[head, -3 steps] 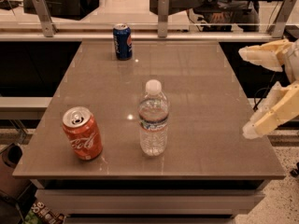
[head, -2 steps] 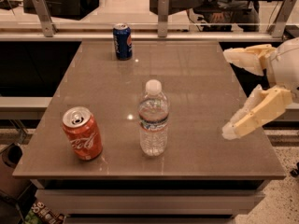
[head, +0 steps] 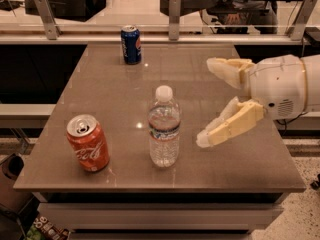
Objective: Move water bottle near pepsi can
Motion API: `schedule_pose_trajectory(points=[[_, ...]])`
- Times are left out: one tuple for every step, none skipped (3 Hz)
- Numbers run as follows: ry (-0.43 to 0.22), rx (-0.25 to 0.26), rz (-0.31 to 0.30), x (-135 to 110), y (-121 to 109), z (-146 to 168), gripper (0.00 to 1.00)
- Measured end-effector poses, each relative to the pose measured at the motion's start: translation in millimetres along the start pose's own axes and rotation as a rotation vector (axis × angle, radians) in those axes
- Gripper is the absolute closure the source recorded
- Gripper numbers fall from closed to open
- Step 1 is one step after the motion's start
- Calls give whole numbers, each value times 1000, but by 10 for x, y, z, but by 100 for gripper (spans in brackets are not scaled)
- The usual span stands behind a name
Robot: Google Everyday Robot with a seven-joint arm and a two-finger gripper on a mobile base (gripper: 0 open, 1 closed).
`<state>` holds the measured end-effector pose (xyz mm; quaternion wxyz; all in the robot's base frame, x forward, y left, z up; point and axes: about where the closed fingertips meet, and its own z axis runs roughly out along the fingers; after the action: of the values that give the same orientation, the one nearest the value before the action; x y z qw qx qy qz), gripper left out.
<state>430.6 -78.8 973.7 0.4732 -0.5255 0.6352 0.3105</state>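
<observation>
The water bottle [head: 163,126], clear with a white cap, stands upright near the front middle of the brown table [head: 200,79]. The pepsi can [head: 131,44], dark blue, stands at the table's far edge, left of centre. My gripper [head: 206,103] comes in from the right, just right of the bottle and not touching it. Its two cream fingers [head: 227,125] are spread wide apart and hold nothing.
An orange-red Coca-Cola can [head: 88,143] stands at the front left of the table. A glass rail with metal posts [head: 174,14] runs behind the table's far edge. The table drops off at the front and both sides.
My gripper has moved left over the table, from the right edge to just beside the water bottle. The bottle and both cans have not moved.
</observation>
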Motion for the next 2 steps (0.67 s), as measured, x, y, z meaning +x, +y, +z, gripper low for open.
schedule_pose_trajectory(points=[[-95,-13,26,20,40,195,0],[-169,-15,54,51,80,330,0]])
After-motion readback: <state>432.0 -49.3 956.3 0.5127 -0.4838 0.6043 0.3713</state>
